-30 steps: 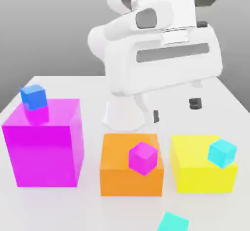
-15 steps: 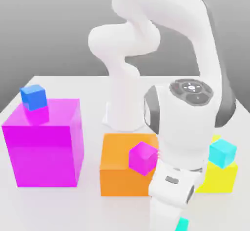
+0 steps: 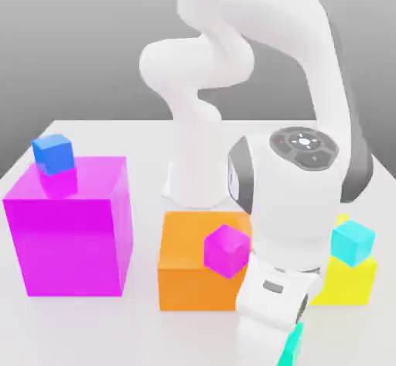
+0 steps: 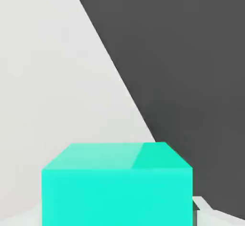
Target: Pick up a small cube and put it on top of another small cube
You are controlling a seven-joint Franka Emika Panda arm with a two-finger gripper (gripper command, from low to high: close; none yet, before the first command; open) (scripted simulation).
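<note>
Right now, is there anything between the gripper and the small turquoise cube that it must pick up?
Nothing visible. The hand view has the turquoise cube right in front of the hand with nothing between. In the exterior view the arm's hand is down over it near the table's front edge, with just a sliver of the cube showing.

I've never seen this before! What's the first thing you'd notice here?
The big white robot arm bending down over the front of the table, hiding most of a small turquoise-green cube. Next, the big magenta block at the exterior view's left, with a small blue cube on top.
</note>
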